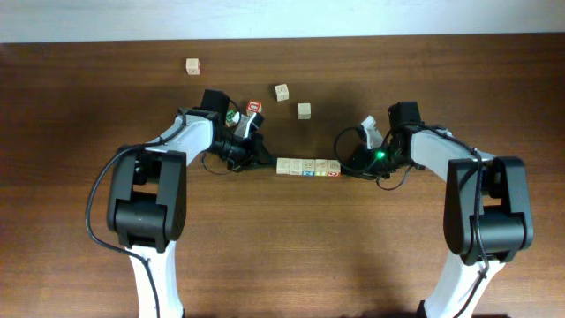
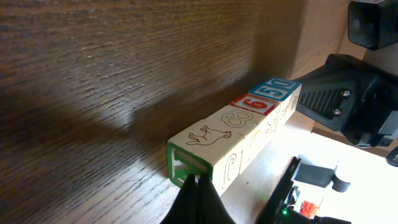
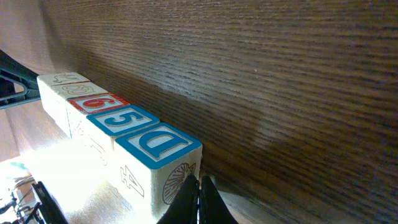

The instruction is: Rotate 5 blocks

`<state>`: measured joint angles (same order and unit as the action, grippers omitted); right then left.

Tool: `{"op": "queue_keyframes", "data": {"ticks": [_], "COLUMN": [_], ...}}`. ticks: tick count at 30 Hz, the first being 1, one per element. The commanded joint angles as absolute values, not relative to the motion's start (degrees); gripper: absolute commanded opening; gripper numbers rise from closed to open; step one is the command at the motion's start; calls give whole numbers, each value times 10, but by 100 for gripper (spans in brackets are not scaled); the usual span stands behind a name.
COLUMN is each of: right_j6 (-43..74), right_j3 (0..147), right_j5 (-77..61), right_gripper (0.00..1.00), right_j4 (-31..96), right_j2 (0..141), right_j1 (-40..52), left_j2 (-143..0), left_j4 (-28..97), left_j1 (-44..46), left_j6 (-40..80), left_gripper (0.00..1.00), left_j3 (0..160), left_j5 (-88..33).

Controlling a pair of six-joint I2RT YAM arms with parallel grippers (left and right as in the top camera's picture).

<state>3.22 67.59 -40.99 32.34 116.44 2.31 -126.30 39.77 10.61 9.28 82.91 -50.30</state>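
Left claw [image 2: 198, 186] has its jaws together. The closed tip touches the green-framed end block [image 2: 186, 167] of the row of five blocks [image 1: 308, 166], low on that face. Right claw [image 3: 199, 188] is also together, empty, with its tip against the D block [image 3: 158, 144] at the other end. So the row lies straight between the two claws on the table [image 1: 282, 256], and nothing is clamped.

Risks, as judgement:
- Both tips are narrow and contact is low on the end faces. If they squeeze inward, the row could buckle, with a middle block, e.g. the 6 block [image 3: 94, 102], popping up or sideways.
- If one claw pushes harder, the whole row slides toward the other claw instead of turning.
- If the tips push off-centre, only the end block twists and the row breaks into a zigzag.
- A tip may skid off an edge and ride over or under the block.
- A red-faced loose block [image 1: 254, 107] sits just behind the left claw, so a wide swing of that arm could knock it. Other loose blocks [image 1: 304, 110] lie farther beyond the row.
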Motion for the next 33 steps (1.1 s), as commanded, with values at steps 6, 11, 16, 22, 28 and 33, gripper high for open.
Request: {"op": "queue_keyframes", "data": {"ticks": [6,11,16,22,28,33], "right_j6": [32,0,-15,-15,-15,-15], "right_j3": [674,674,674,674,674,674], "right_j5": [-481,-540,-554,-605,-613,-624], "right_gripper": [4,4,5,5,5,4], "right_j4": [328,334,329,306,298,297], "right_j2": [1168,1168,1185,1215,1216,1216], "right_j1": [-1,-48,-42,-42,-42,-41], "left_j2": [-1271,-1271,-1271,-1271,-1271,-1271], "left_j4": [397,397,397,397,397,397], "left_j1": [112,112,112,112,112,112], "left_j6": [96,96,96,96,96,96], "left_gripper": [0,0,0,0,0,0], "left_j3": [825,825,825,825,825,825], "left_j5": [-512,-513,-512,-512,-513,-513]}}
